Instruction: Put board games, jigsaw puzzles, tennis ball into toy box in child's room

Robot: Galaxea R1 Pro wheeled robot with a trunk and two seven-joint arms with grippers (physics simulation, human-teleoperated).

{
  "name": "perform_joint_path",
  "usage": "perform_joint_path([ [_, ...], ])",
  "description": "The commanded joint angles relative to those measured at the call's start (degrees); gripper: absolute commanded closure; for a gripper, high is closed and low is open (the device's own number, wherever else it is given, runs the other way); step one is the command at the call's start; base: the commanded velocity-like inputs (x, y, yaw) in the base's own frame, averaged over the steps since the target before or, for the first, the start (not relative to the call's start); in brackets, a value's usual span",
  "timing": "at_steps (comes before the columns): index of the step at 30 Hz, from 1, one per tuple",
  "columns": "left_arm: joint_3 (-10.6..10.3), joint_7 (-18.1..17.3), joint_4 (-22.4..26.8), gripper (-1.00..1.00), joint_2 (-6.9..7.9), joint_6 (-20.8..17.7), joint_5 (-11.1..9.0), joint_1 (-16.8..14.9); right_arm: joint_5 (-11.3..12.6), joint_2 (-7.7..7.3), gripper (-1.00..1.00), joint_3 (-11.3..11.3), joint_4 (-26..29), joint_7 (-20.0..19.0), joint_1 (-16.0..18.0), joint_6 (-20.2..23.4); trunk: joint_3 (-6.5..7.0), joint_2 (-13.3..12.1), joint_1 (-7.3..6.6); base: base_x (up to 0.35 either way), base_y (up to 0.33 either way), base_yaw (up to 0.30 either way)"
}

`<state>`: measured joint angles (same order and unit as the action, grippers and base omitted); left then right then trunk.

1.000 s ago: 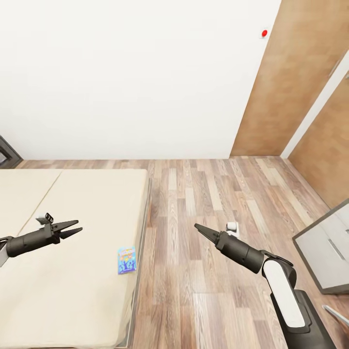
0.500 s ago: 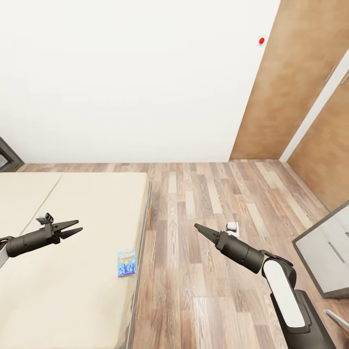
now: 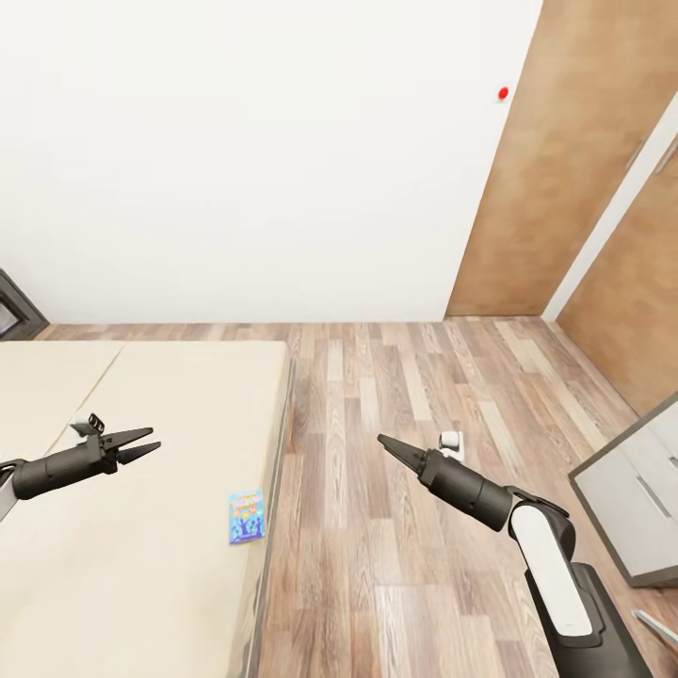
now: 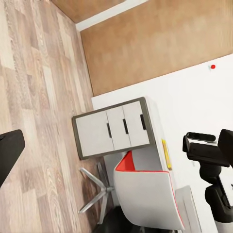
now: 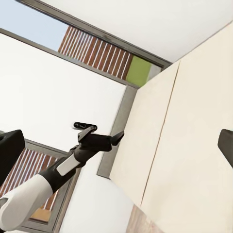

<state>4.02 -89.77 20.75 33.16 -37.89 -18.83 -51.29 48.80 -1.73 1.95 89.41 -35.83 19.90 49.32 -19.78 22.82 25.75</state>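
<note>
A small blue board game (image 3: 247, 515) lies flat on the beige mattress of the bed (image 3: 169, 414), close to its right edge. My left gripper (image 3: 153, 440) hovers open over the mattress, up and to the left of the blue box and clear of it. My right gripper (image 3: 382, 441) hangs over the wood floor to the right of the bed, holding nothing. In the right wrist view its fingertips (image 5: 9, 145) stand wide apart, with the bed (image 5: 194, 145) and my left gripper (image 5: 119, 137) beyond. The toy box is out of view.
A low grey cabinet (image 3: 626, 494) stands at the right, also in the left wrist view (image 4: 114, 128) beside a red-and-white chair (image 4: 145, 189). Wooden doors (image 3: 565, 188) fill the far right wall. Plank floor (image 3: 377, 377) runs between bed and cabinet.
The whole picture has shifted: the bed and blue box sit slightly lower, so the camera has moved. Both arms keep the same pose.
</note>
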Motion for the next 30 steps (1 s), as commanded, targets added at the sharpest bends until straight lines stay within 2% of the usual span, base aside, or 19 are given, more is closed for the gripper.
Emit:
perform_joint_path([
  [1, 0.02, -0.23, 0.00, -1.00, 0.00, -0.61, 0.05, -0.04, 0.05, -0.02, -1.00, 0.07, 0.00, -0.11, 0.05, 0.34, 0.00, 0.10, 0.03, 0.000, 0.000, 0.000],
  [30, 0.02, -0.23, 0.00, -1.00, -0.03, -0.61, 0.05, -0.02, 0.00, -0.01, -1.00, 0.07, 0.01, -0.05, 0.05, 0.34, 2.60, 0.10, 0.03, 0.000, 0.000, 0.000],
])
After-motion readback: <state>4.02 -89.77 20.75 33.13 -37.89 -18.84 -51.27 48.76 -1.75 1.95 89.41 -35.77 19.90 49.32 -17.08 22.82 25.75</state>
